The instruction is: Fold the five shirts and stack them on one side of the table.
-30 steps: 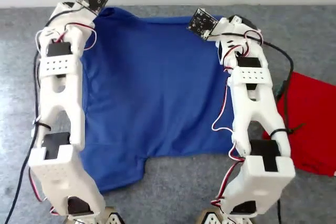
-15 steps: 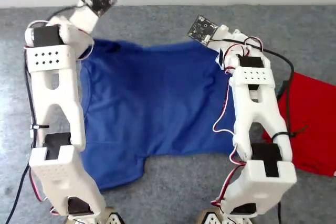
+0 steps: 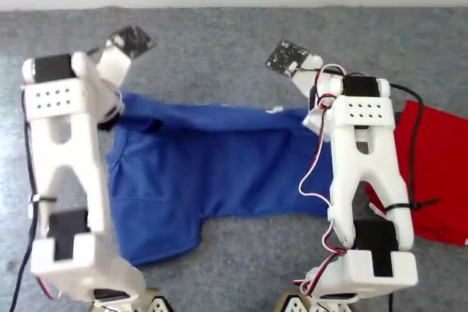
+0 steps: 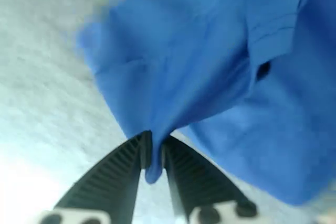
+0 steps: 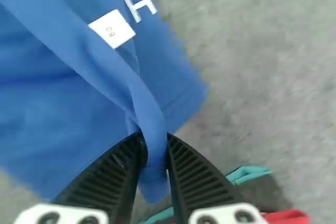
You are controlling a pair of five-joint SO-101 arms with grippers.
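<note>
The crumpled blue cotton shirt (image 3: 212,173) lies spread on the grey felt table (image 3: 219,42), its far edge raised in a line running side to side between the arms. The left gripper (image 4: 152,153) is closed tight on a pinch of that edge at one corner; the right gripper (image 5: 152,150) is clamped likewise on the other corner. The body of the shirt lies toward the arm bases, so the fold probably goes that way. A red shirt (image 3: 439,173) sits just beside the right arm.
</note>
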